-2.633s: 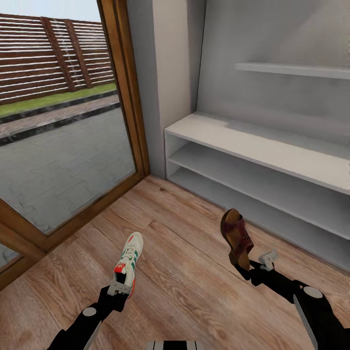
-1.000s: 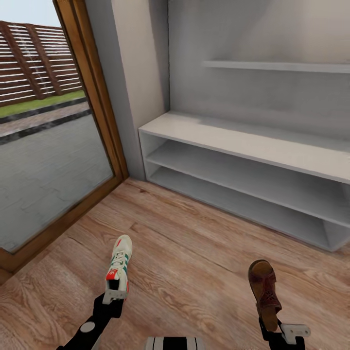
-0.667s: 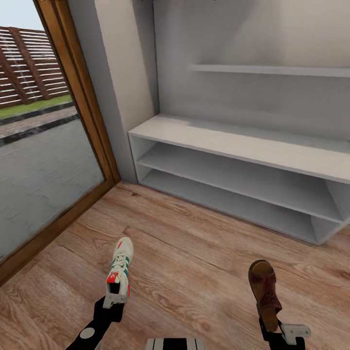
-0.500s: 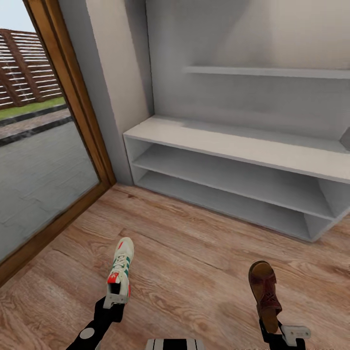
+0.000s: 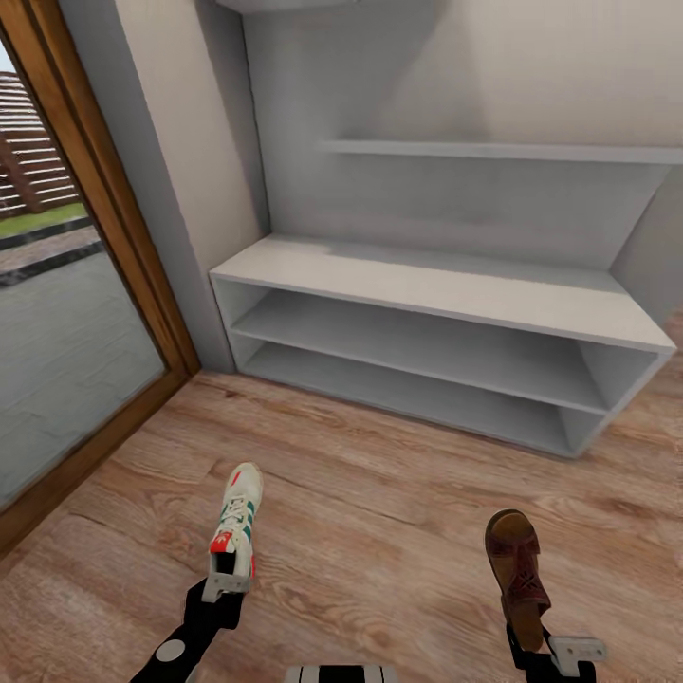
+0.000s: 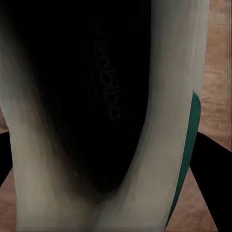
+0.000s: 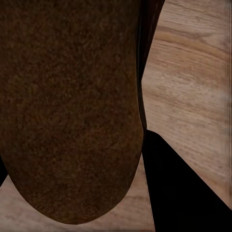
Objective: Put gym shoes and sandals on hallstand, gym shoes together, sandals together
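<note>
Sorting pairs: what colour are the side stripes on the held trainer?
Green, on the trainer; clearest in the head view.

Open plank floor (image 5: 379,493) ahead of hallstand (image 5: 436,285); bench top bare, wall shelf (image 5: 493,150) overhanging it; two low shelf bays open at front; door frame (image 5: 104,218) close at left.

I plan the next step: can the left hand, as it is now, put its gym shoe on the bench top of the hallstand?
Probably not yet. The left hand holds the gym shoe low, with open corridor floor before the hallstand.
</note>
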